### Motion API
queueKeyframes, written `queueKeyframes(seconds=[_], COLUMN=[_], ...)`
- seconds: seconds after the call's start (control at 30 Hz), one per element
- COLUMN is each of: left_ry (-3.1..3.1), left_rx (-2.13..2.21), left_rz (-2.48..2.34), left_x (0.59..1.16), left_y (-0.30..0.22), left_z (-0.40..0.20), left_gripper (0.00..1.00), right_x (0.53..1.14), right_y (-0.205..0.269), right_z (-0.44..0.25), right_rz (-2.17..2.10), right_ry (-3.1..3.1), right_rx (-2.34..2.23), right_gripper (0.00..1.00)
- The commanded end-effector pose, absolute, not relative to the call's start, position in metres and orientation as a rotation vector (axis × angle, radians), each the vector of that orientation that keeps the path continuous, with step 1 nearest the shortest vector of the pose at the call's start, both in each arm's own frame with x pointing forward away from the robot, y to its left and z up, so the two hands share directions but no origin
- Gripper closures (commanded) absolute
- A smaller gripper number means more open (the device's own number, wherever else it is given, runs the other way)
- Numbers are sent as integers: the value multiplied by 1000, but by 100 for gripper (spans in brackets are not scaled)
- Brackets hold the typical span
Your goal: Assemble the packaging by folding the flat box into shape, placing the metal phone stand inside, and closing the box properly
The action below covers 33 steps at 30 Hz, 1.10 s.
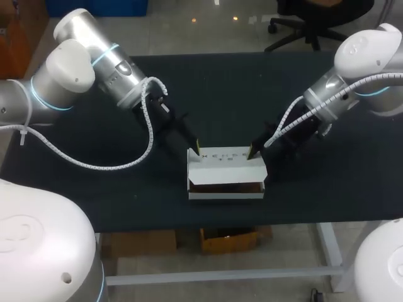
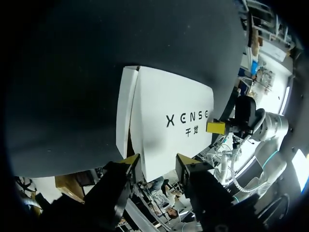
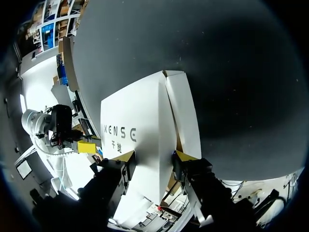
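A white box (image 1: 225, 170) stands mid-table with its printed lid (image 1: 223, 157) lying over the top. A dark brownish gap (image 1: 227, 187) shows along its front; I cannot make out the phone stand. My left gripper (image 1: 196, 151) is at the lid's back left corner and my right gripper (image 1: 254, 151) at the back right. In the left wrist view the gripper (image 2: 157, 160) stands open astride the end of the lid (image 2: 169, 111). The right gripper (image 3: 154, 155) likewise stands open astride the other end of the lid (image 3: 140, 121). Each wrist view shows the other arm's yellow tip (image 2: 217, 126) (image 3: 87, 146) across the lid.
The black table (image 1: 94, 189) carries nothing else that I can see. Its front edge (image 1: 208, 223) runs close below the box. Both arms slope down toward the middle from the back corners.
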<state>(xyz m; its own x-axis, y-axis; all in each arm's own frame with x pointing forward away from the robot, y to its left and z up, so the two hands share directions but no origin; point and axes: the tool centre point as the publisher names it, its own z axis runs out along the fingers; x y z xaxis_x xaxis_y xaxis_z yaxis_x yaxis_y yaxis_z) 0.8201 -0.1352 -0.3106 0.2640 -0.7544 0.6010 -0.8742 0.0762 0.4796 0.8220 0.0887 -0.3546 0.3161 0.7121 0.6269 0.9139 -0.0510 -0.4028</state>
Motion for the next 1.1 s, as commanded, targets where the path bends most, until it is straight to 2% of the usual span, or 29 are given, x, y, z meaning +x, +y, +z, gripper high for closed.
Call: queueKeyframes(seconds=[0.03,0.1,0.13,0.23,0.5,0.6,1.1], left_ry=[-1563,-1608,-1614,-1652,-1777,-1836,-2044], left_rx=[1732,1733,1727,1722,1664,1619,1413], left_rz=[236,257,270,302,348,371,446], left_x=[813,813,813,815,820,822,824], left_y=[-134,-136,-137,-140,-155,-159,-185], left_z=[-295,-290,-287,-279,-262,-255,-231], left_gripper=[49,28,22,15,8,0,0], right_x=[824,824,824,825,826,826,827], right_y=[89,89,89,89,89,89,87], right_z=[-356,-356,-356,-357,-357,-357,-359], right_rz=[-329,-330,-331,-333,-336,-337,-334], right_ry=[-1458,-1460,-1461,-1460,-1457,-1455,-1451], right_rx=[-1808,-1808,-1808,-1809,-1811,-1812,-1817], right_gripper=[51,51,51,51,52,53,54])
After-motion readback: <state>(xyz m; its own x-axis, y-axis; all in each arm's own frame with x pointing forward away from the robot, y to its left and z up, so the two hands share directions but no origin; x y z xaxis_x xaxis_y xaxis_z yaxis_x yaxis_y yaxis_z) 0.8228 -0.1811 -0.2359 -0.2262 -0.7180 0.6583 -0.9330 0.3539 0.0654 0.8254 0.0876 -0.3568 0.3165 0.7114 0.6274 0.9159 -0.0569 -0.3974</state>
